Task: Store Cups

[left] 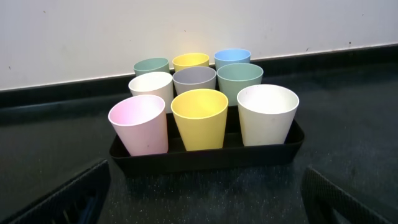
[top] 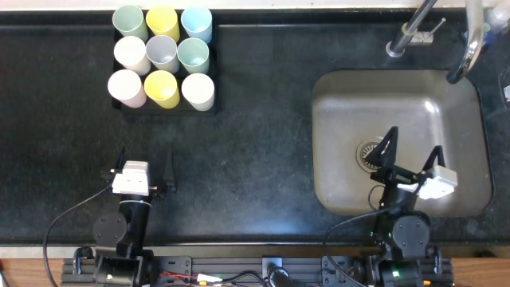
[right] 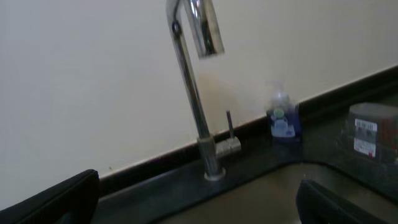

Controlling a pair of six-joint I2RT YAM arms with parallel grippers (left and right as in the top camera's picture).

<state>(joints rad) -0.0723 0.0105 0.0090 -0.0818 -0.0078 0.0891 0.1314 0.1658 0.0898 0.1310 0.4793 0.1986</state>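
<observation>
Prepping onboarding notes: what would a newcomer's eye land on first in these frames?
First, the nine pastel cups, packed three by three in a black tray at the back left of the dark counter. Next, the steel sink at the right, with its tall faucet behind it. The left end effector is open and faces the tray, and the right end effector is open over the sink.

Both arms folded close to their bases. On the left gripper, fingers spread wide, empty. On the right gripper, fingers likewise apart, empty.
</observation>
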